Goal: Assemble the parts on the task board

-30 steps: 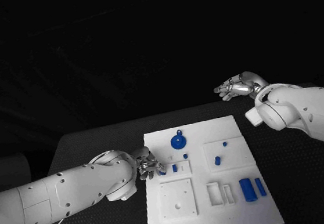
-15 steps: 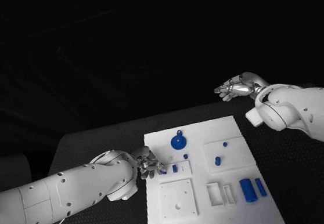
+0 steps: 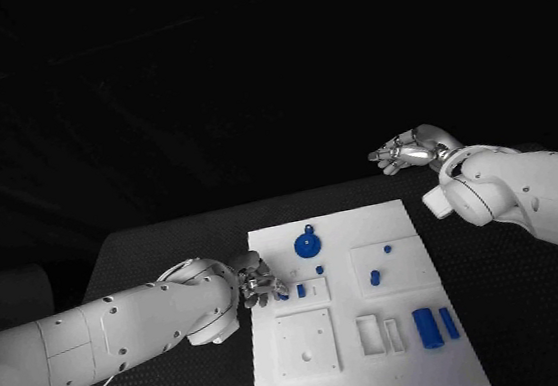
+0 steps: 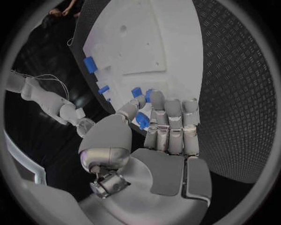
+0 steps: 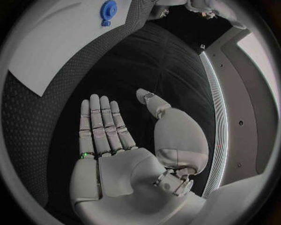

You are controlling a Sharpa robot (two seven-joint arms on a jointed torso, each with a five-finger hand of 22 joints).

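A black table [image 3: 158, 255] with a fine woven, dimpled texture is seen under a smooth white rectangular task board [image 3: 399, 375], whose long axis runs away from the robot. Shallow square and slot-shaped recesses are cut into the board. Near its far end a round blue disc with a small tab [image 3: 307, 244] is laid, the tab pointing away from the robot. Near the right edge of the board, a thick blue cylinder [image 3: 426, 327] and a thinner blue bar [image 3: 448, 323] are laid side by side, both with their long axes along the board's length. Smaller blue pegs [image 3: 375, 277] are set in the board's middle.

The left hand [image 3: 254, 284] is held at the board's left edge; in the left wrist view its fingers [image 4: 170, 122] are curled together, and a small blue part [image 4: 143, 121] is pinched between thumb and fingers, just above the board. The right hand [image 3: 411, 149] is raised beyond the table's far right corner, well apart from the board; in the right wrist view its fingers [image 5: 102, 124] are stretched out flat with the thumb apart, and nothing is held.
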